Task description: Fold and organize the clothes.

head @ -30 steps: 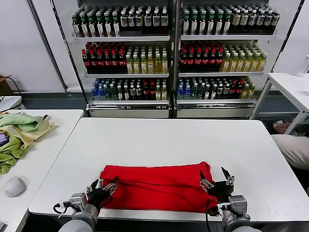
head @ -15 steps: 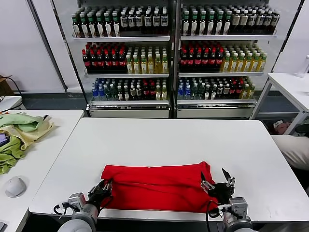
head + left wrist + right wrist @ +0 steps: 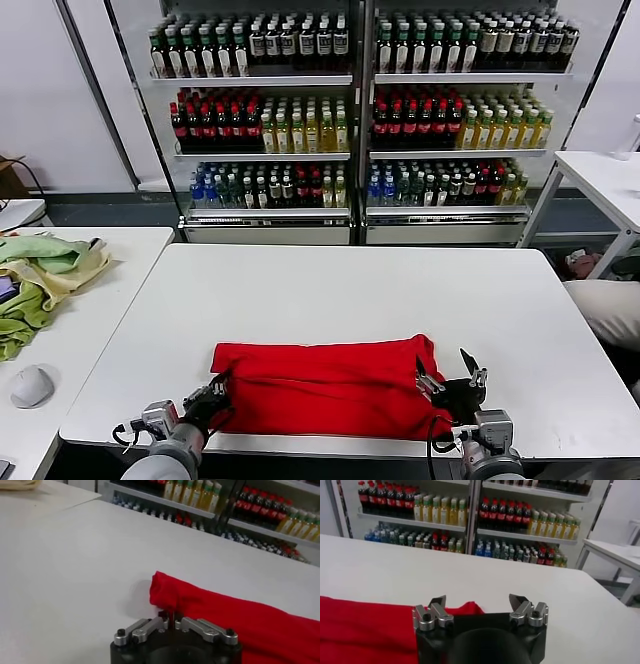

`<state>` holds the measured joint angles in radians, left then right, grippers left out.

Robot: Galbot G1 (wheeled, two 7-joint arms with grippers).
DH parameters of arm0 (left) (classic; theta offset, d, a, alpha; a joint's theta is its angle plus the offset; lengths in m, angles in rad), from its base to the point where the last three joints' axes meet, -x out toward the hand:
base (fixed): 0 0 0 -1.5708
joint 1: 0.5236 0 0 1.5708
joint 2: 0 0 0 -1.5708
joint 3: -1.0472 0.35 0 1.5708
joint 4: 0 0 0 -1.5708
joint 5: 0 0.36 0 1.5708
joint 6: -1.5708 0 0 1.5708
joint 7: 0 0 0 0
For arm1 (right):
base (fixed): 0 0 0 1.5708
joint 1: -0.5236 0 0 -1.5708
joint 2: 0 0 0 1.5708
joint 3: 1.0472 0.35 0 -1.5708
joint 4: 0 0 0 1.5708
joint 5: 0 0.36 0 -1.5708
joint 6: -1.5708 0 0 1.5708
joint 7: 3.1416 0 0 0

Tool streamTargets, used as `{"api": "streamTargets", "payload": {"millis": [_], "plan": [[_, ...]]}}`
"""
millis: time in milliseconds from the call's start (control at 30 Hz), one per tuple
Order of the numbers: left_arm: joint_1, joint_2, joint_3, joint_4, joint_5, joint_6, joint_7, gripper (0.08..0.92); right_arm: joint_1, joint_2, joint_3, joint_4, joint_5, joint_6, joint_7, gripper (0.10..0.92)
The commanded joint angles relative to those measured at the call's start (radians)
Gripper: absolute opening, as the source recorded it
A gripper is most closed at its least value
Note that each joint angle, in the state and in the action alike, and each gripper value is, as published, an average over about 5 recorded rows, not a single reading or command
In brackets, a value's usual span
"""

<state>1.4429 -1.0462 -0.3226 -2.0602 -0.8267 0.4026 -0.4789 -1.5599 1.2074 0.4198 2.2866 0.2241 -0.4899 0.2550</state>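
The bright red T-shirt [image 3: 325,385] lies folded into a long band along the near edge of the white table [image 3: 350,285], plain side up. My left gripper [image 3: 212,395] is at the middle of the band's left end; in the left wrist view [image 3: 170,617] its jaws are shut on the red cloth [image 3: 240,620]. My right gripper [image 3: 448,373] is open at the band's right end. In the right wrist view [image 3: 479,603] a tip of the shirt [image 3: 370,630] lies between the spread fingers, apart from them.
A heap of pale green and beige cloths [image 3: 40,280] and a grey mouse [image 3: 30,385] lie on the table at the left. Bottle shelves [image 3: 350,120] stand behind. Another white table [image 3: 600,175] is at the far right.
My left gripper's fingers were spread one second ago; they have closed on the shirt's left end. My right gripper has barely moved and stays open.
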Motion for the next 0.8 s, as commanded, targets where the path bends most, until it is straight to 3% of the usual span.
{"api": "streamTargets", "payload": {"millis": [33, 200, 400, 567, 800], "plan": [[0.002, 0.016, -0.100, -0.118, 0.144, 0.071, -0.070, 0.108, -0.001, 0.000, 0.002, 0.007, 0.001, -0.001, 0.001, 0.823], [-0.003, 0.053, -0.270, -0.112, 0.149, 0.158, -0.158, 0.108, 0.001, -0.003, 0.010, 0.009, 0.001, -0.001, 0.001, 0.823], [0.015, 0.096, -0.388, -0.069, 0.232, 0.180, -0.212, 0.108, 0.019, -0.004, 0.011, 0.006, 0.002, -0.003, 0.002, 0.823], [0.013, 0.086, -0.363, -0.124, 0.192, 0.180, -0.211, 0.108, 0.025, -0.005, 0.008, 0.004, 0.002, -0.003, 0.002, 0.823], [0.046, 0.006, -0.246, -0.359, -0.145, 0.179, -0.146, 0.108, 0.024, -0.003, 0.010, 0.003, 0.001, -0.002, 0.002, 0.823]]}}
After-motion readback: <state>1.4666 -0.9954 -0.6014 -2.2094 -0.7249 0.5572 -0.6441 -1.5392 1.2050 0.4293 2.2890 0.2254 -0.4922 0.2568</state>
